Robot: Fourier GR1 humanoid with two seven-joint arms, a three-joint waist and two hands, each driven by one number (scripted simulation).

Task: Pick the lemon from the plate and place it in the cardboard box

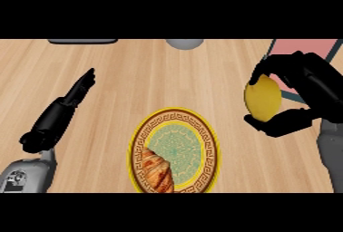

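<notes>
- Lemon [262, 100]: smooth yellow oval, upright, at 2 o'clock from the plate and well apart from it. Its top is partly hidden by the fingers round it.
- Right hand [305, 90]: black, curled round the lemon, fingers over its top and thumb under its lower end. Grey forearm cut off by the right edge.
- Left hand [67, 102]: black, fingers straight and together, holding nothing, pointing to 1 o'clock over the desk at 9 o'clock of the view. Grey forearm cut off at the lower left corner.
- Plate [204, 131]: round, yellow rim with a dark key-pattern band, pale green patterned centre. Lower edge cut off.
- Croissant [157, 170]: brown, ridged, glossy, lying on the plate at 7 o'clock; its lower end is cut off.
- Box [305, 47]: at 1 o'clock, only a pink inside and dark rim show, partly behind the right hand.
- Desk [147, 77]: light wood planks with visible grain.
- Grey round thing [185, 43]: at 12 o'clock, cut off, hard to identify.
- Dark flat thing [83, 41]: at 11 o'clock, only an edge shows.
</notes>
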